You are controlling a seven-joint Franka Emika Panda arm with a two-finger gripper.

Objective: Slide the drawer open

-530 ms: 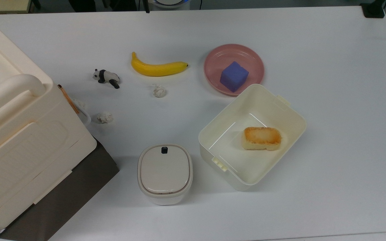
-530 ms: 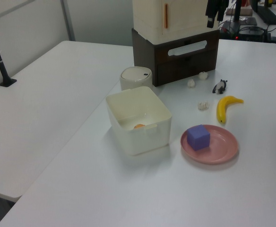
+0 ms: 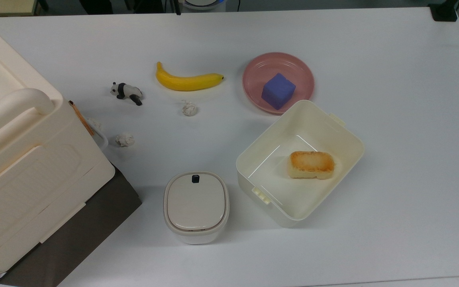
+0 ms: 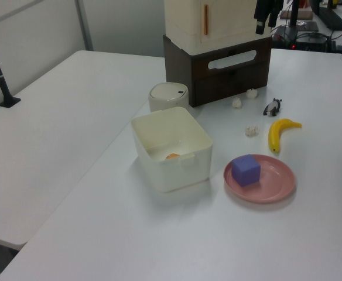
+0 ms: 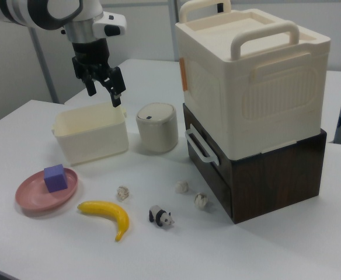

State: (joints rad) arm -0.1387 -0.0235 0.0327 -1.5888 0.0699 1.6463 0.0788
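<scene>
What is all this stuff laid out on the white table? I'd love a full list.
Dark brown wooden drawer unit with a white loop handle: one, shut, under the box.
Large cream plastic box: one, on the drawer unit.
Cream open container: one, holds one golden bread piece.
Lidded cream bin: one, beside the container.
Pink plate: one, carries one purple cube.
Yellow banana: one.
Toy panda: one.
White crumpled balls: three, near the drawer front.
Black gripper: one, open, raised in the right view.
</scene>
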